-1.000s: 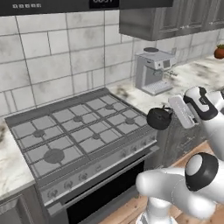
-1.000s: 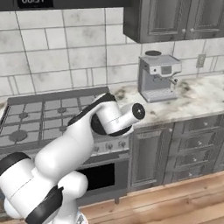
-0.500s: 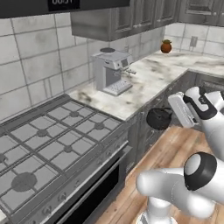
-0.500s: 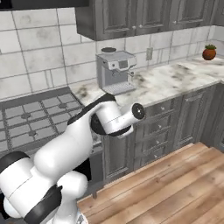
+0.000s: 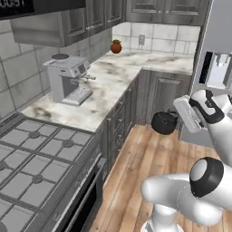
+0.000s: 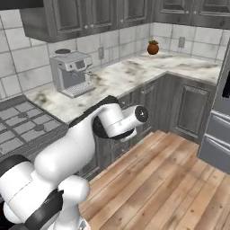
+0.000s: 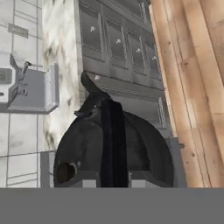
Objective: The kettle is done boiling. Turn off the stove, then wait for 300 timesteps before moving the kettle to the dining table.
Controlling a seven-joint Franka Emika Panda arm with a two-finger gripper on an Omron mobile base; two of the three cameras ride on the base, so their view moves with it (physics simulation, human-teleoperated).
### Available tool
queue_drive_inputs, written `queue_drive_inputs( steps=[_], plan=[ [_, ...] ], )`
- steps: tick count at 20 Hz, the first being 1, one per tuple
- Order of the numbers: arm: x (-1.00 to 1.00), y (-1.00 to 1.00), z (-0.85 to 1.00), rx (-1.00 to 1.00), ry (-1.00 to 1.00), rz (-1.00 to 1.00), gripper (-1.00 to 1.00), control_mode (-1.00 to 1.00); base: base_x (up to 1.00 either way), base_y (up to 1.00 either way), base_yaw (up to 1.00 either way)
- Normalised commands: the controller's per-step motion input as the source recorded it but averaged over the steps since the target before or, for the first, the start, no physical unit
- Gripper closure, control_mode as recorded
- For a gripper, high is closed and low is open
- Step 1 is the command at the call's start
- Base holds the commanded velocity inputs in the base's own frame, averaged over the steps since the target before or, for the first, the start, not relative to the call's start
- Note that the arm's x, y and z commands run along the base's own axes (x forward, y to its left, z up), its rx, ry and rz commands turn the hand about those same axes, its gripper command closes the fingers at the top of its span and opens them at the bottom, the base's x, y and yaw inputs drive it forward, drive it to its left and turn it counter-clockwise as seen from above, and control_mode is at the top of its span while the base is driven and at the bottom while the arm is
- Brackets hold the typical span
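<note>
**Arm raised, tool clamped on kettle**

White arm with dark joints is folded at the elbow, forearm level, hand pointing left in the left base view. Two-finger dark tool is closed around the thin handle of the small squat round black kettle, which hangs off it above the floor.

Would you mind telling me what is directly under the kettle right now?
The kettle hangs from the gripper in the air, off the stove. Under it lies bare wooden floor, beside the dark cabinets. The kettle itself hides the patch of floor directly below.
</note>
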Motion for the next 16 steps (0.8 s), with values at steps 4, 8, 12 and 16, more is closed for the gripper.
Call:
queue_drive_inputs(
  steps=[4, 8, 12, 16],
  plan=[
    [0.0, 0.0, 0.0, 0.0, 0.0, 0.0, 1.0, 1.0, 0.0, 0.14, -0.52],
    [0.0, 0.0, 0.0, 0.0, 0.0, 0.0, 1.0, 1.0, 0.0, 0.13, -0.52],
    [0.0, 0.0, 0.0, 0.0, 0.0, 0.0, 1.0, 1.0, 0.0, 0.19, -0.51],
    [0.0, 0.0, 0.0, 0.0, 0.0, 0.0, 1.0, 1.0, 0.0, 0.19, -0.51]
  ],
)
